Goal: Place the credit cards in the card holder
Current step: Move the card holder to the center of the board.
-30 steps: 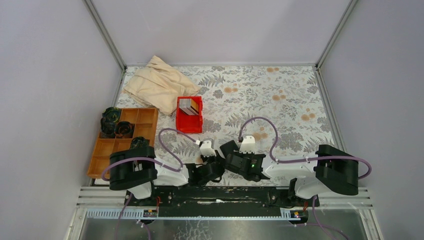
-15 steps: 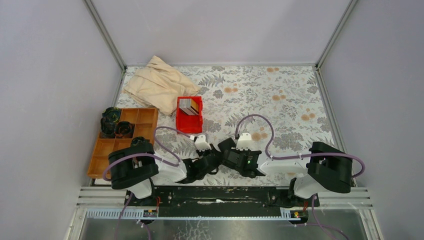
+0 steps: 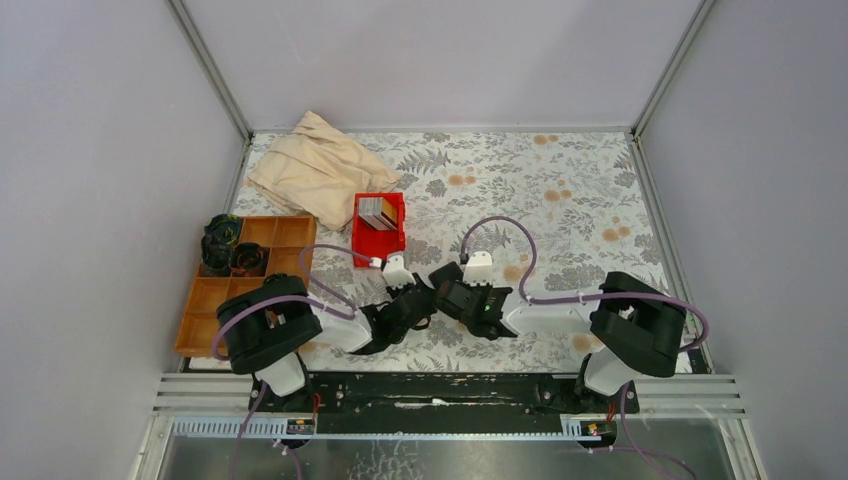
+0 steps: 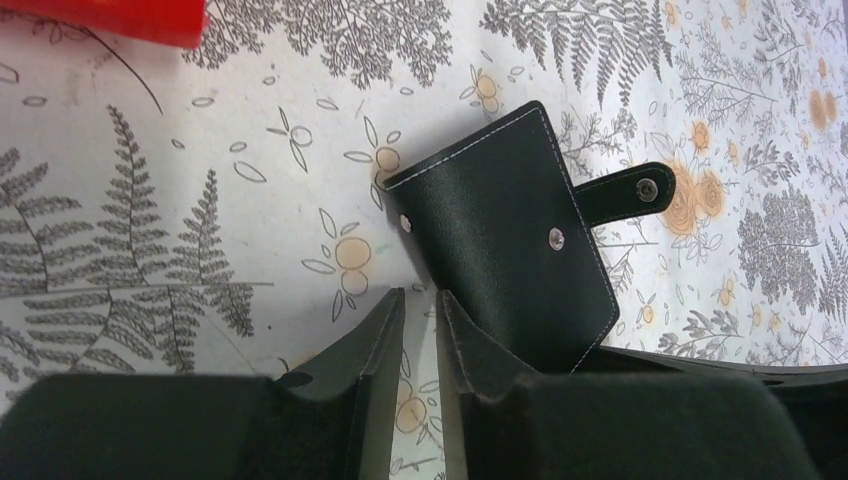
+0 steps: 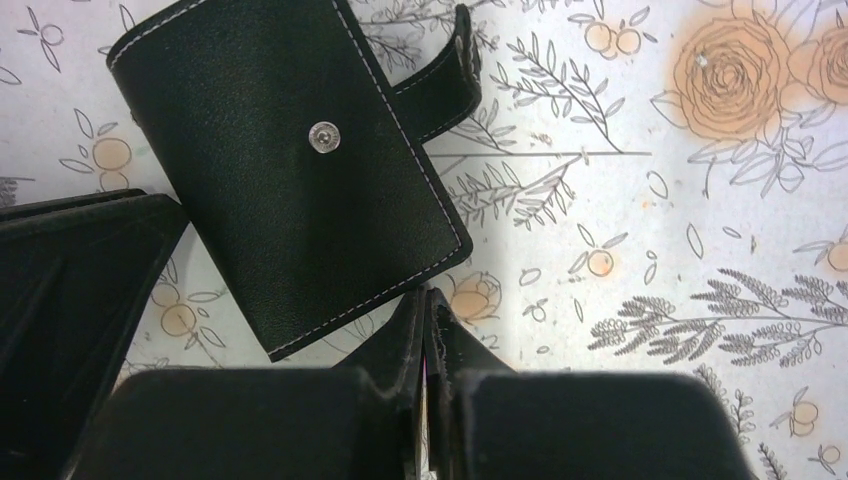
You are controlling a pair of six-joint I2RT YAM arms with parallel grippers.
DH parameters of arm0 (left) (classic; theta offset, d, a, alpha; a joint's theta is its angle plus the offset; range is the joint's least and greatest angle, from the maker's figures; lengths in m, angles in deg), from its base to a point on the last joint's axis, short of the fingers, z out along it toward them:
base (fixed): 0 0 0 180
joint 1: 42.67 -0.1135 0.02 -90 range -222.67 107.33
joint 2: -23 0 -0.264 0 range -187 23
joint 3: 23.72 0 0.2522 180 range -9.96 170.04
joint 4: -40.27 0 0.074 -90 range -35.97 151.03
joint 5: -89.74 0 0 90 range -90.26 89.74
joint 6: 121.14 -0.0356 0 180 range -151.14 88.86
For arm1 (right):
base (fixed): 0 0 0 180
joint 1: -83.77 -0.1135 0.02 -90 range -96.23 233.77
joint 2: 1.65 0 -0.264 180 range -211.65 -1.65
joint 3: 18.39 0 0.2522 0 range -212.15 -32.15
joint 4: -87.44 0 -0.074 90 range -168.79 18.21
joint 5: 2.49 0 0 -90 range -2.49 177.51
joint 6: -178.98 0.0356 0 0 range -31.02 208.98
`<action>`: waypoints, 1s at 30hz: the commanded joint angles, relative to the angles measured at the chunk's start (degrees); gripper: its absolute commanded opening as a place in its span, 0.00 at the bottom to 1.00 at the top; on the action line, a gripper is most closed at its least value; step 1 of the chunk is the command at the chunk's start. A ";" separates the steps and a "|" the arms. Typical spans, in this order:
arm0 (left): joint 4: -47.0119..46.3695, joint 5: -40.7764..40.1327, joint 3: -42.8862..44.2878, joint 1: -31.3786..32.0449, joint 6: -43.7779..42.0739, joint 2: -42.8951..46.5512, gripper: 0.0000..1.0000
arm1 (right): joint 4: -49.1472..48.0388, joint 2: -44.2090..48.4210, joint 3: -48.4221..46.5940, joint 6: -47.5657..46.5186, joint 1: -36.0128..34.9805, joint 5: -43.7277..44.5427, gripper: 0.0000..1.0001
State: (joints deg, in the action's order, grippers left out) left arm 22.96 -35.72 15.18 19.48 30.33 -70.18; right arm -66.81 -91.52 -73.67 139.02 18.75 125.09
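Black grained leatherette lies under both my wrists: the card holder (image 4: 500, 230) sits closed and flat on the floral tablecloth (image 3: 560, 180) at the near middle of the table, its clasp tab (image 4: 625, 192) unsnapped and sticking out free. My left pincer (image 4: 420, 320) stands a narrow slit open with nothing in it. One fingertip is at the holder's edge, touching or just above, I cannot tell which. My right pincer (image 5: 425, 320) is pressed closed just beside the holder's other side, and I cannot tell whether anything thin sits in its seam. I judge the step in hand is getting the cover open, so I would press one half down with the closed right tips and work a left finger under the free cover edge by the tab, lifting slowly so the holder does not skate on the cloth. Counted: one card holder, one tab, two pincers. The credit cards (image 3: 377, 211) stand on edge as one small stack in the one red bin (image 3: 380, 245), farther off and to the left; there are several, packed too tightly to number. Left again is one brown tray (image 3: 210, 300) with about three dark round things (image 3: 222, 232), and at the back left one beige cloth (image 3: 315, 165)
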 commanded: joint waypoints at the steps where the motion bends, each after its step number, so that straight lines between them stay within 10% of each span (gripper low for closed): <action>1: 1.50 2.52 3.17 -1.68 -4.16 -3.16 0.26 | -4.15 -4.57 -3.74 -2.76 -1.72 -3.41 0.00; 30: 3.90 4.38 3.04 -7.47 -6.85 -0.87 0.37 | -6.34 -4.87 -5.23 -7.29 1.37 -7.01 0.01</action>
State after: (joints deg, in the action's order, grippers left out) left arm 19.70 -30.89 18.24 11.94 24.69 -73.42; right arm -76.97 -98.03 -79.29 132.05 23.89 118.29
